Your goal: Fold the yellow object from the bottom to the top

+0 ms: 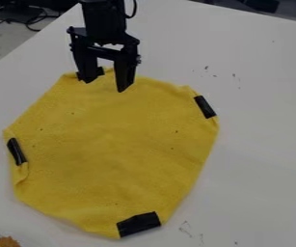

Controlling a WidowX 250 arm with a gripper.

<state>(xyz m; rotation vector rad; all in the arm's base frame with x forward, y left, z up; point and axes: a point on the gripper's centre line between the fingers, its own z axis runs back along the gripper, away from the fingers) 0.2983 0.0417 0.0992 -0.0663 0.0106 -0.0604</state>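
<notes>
Fingers [125, 72] wide apart, nothing between them, at the cloth's far edge, left of its middle. Can't tell if they touch. Cloth [111, 144] lies spread out on the counter [260, 144].

Handling, left to right, my read: light, soft, limp, not fragile. Left tape [17, 151] likely stiffens its edge a bit; leave it alone for this fold. Near tape [138, 224] is the grab point: pinch it with some cloth, lift, carry to the far side. Should be a firmer bite than bare fabric. Risks: tape may be slicker than cloth and slip out, a shallow pinch could miss the layer, and a low carry would bunch it. Right tape [205, 106] probably stiffens its side too; no need to grip there.

Looks, left to right: plain yellow, matte, roughly eight-sided. Left edge has a small curled lip beside its black tape. Far edge slightly rumpled by the far tape [100, 72], partly hidden behind the fingers. Middle is mostly flat, a few dark specks. Near tape is the broadest black patch, set at a slant. Right edge puckers just beyond its tape. No fold across the cloth yet.
</notes>
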